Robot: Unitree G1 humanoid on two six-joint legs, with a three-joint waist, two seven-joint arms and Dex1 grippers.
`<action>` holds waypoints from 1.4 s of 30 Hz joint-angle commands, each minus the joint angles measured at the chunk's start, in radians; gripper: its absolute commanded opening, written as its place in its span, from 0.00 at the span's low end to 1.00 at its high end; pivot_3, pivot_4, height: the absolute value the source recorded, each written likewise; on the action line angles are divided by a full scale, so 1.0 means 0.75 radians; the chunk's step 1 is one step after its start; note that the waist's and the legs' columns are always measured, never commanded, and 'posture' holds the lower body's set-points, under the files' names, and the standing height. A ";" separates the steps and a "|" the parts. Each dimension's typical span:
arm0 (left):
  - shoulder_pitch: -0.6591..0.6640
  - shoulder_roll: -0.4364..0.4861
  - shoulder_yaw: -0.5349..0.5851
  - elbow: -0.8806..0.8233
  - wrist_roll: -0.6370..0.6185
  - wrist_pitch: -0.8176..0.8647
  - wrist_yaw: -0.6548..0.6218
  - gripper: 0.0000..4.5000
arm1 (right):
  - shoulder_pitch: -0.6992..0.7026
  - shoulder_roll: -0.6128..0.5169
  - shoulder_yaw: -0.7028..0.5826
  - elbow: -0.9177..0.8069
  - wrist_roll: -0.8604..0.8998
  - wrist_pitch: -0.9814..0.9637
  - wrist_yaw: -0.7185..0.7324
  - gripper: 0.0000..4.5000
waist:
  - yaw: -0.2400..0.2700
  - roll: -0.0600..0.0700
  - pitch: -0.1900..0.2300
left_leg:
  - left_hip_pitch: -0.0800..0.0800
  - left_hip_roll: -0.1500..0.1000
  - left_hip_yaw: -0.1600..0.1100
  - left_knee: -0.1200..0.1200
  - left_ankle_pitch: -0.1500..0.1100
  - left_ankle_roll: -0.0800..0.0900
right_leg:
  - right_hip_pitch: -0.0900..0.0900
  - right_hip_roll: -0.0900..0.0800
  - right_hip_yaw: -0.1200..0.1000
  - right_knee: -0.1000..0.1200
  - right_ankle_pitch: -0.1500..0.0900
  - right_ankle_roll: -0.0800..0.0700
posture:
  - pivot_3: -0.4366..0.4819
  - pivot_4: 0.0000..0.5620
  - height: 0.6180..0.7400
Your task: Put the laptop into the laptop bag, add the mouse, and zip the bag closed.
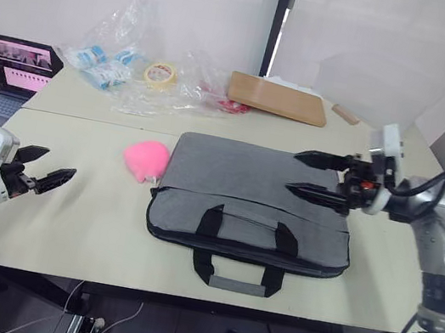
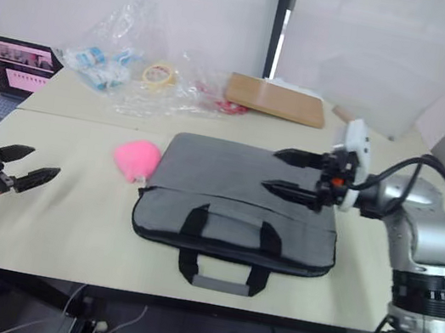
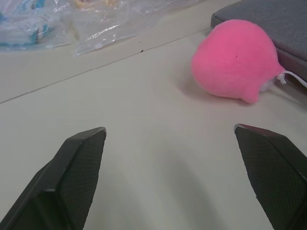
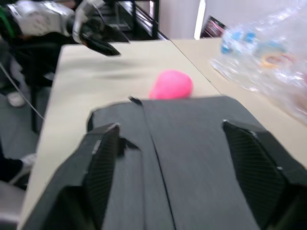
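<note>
Laptop bag lies flat near the front edge of the cream table, handles toward the robot, one black-and-grey strap handle flopped onto the tabletop. Grey woven fabric, black trim, soft rounded corners; the bag looks filled flat and even, so the laptop is probably inside already, though it can't be confirmed, and the mouse is the fluffy pink ball at the bag's left. Right gripper hovers low over the bag's right end, its two black fingers spread wide, holding nothing. Left gripper hangs above bare table at the left, well apart from the bag, fingers also wide and empty; textured black pads in the wrist view. Likely step in hand: picking up the mouse. To zip the bag well afterwards, the left should pin the bag's left end so the fabric doesn't drag, while the right pinches the small zipper pull and runs along the seam without lifting. Fluffy pink ball sits touching the bag's left far corner; the left gripper should grasp it. Further back: crinkly clear plastic bags, a tape roll, a flat brown board, and a small dark laptop with lit screen at far left.
</note>
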 commanded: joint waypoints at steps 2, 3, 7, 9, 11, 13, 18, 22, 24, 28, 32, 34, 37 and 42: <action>-0.035 0.018 0.020 -0.079 -0.045 0.048 -0.001 1.00 | -0.004 0.163 0.165 0.028 -0.114 -0.176 -0.026 0.37 | -0.013 -0.001 0.000 | 0.001 0.000 0.000 0.000 0.000 0.000 | 0.000 0.000 0.000 0.000 0.000 0.000 | 0.48 0.27 1.00; -0.047 0.022 0.009 -0.086 -0.049 0.067 -0.009 1.00 | -0.011 0.210 0.209 0.093 -0.161 -0.245 -0.020 0.28 | -0.020 -0.002 -0.001 | 0.002 0.000 0.000 -0.001 0.000 0.000 | 0.000 0.001 0.000 0.000 -0.001 -0.001 | 0.48 0.27 1.00; -0.116 0.029 -0.043 -0.085 -0.044 0.117 -0.027 1.00 | -0.050 0.299 0.268 0.303 -0.278 -0.423 0.003 0.00 | -0.033 -0.001 0.000 | 0.005 0.000 0.000 -0.001 0.002 -0.003 | 0.002 0.002 0.000 0.004 -0.002 -0.003 | 0.48 0.27 1.00; -0.184 0.028 -0.092 -0.065 -0.023 0.131 -0.042 1.00 | -0.070 0.339 0.298 0.412 -0.331 -0.516 0.001 0.00 | -0.037 -0.001 0.000 | 0.005 -0.001 0.000 -0.001 0.002 -0.003 | 0.002 0.001 0.000 0.005 -0.002 -0.004 | 0.48 0.27 1.00; -0.280 0.012 -0.148 -0.018 -0.010 0.152 -0.069 1.00 | -0.090 0.384 0.316 0.529 -0.376 -0.596 -0.005 0.00 | -0.043 -0.002 0.000 | 0.006 -0.001 0.000 -0.001 0.002 -0.003 | 0.002 0.001 0.000 0.005 -0.003 -0.004 | 0.48 0.27 1.00; -0.371 -0.004 -0.215 0.043 0.022 0.140 -0.099 1.00 | -0.100 0.412 0.328 0.630 -0.418 -0.660 0.002 0.00 | -0.052 -0.002 -0.001 | 0.009 -0.001 -0.001 -0.001 0.003 -0.004 | 0.005 0.002 -0.002 0.006 -0.003 -0.006 | 0.48 0.27 1.00; -0.656 -0.082 -0.394 0.315 0.156 0.063 -0.173 1.00 | -0.103 0.445 0.347 0.806 -0.498 -0.777 0.016 0.00 | -0.061 -0.002 -0.001 | 0.012 -0.001 -0.002 0.000 0.003 -0.004 | 0.009 0.001 -0.003 0.006 -0.004 -0.007 | 0.48 0.27 1.00; -0.848 -0.146 -0.521 0.633 0.295 -0.051 -0.249 1.00 | -0.108 0.456 0.339 0.831 -0.509 -0.790 0.020 0.00 | -0.069 -0.004 -0.002 | 0.012 -0.001 -0.003 0.003 0.003 -0.004 | 0.011 0.000 -0.003 0.008 -0.004 -0.007 | 0.48 0.27 1.00; -0.920 -0.169 -0.549 0.774 0.348 -0.112 -0.236 1.00 | -0.106 0.458 0.335 0.828 -0.512 -0.789 0.017 0.00 | -0.071 -0.004 -0.002 | 0.011 -0.001 -0.003 0.003 0.003 -0.003 | 0.011 0.000 -0.002 0.008 -0.004 -0.007 | 0.48 0.27 1.00; -0.997 -0.192 -0.594 0.958 0.447 -0.197 -0.212 1.00 | -0.099 0.457 0.331 0.816 -0.513 -0.783 0.008 0.00 | -0.068 -0.004 -0.002 | 0.010 0.000 -0.005 0.003 0.002 -0.003 | 0.010 0.000 -0.003 0.009 -0.004 -0.007 | 0.48 0.27 1.00; -1.018 -0.197 -0.596 1.045 0.492 -0.240 -0.218 0.90 | -0.078 0.457 0.334 0.786 -0.513 -0.777 0.002 0.00 | -0.061 -0.004 -0.002 | 0.009 0.000 -0.005 0.003 0.002 -0.002 | 0.009 -0.001 -0.002 0.009 -0.004 -0.007 | 0.48 0.27 1.00; -1.029 -0.199 -0.579 1.060 0.492 -0.234 -0.229 0.81 | -0.071 0.459 0.337 0.779 -0.514 -0.772 0.001 0.00 | -0.057 -0.004 -0.002 | 0.009 0.000 -0.005 0.003 0.002 -0.002 | 0.009 0.000 -0.002 0.009 -0.004 -0.007 | 0.48 0.27 1.00; -1.020 -0.187 -0.573 1.057 0.496 -0.236 -0.272 0.59 | -0.068 0.462 0.346 0.780 -0.518 -0.767 0.008 0.00 | -0.053 -0.004 -0.002 | 0.009 0.001 -0.005 0.003 0.002 -0.001 | 0.009 0.000 -0.002 0.009 -0.004 -0.007 | 0.48 0.27 1.00; -0.983 -0.151 -0.559 1.023 0.494 -0.226 -0.307 0.22 | -0.093 0.476 0.363 0.841 -0.568 -0.811 -0.020 0.00 | -0.055 -0.004 -0.002 | 0.009 0.001 -0.005 0.003 0.002 -0.001 | 0.009 0.000 -0.002 0.009 -0.004 -0.007 | 0.48 0.27 1.00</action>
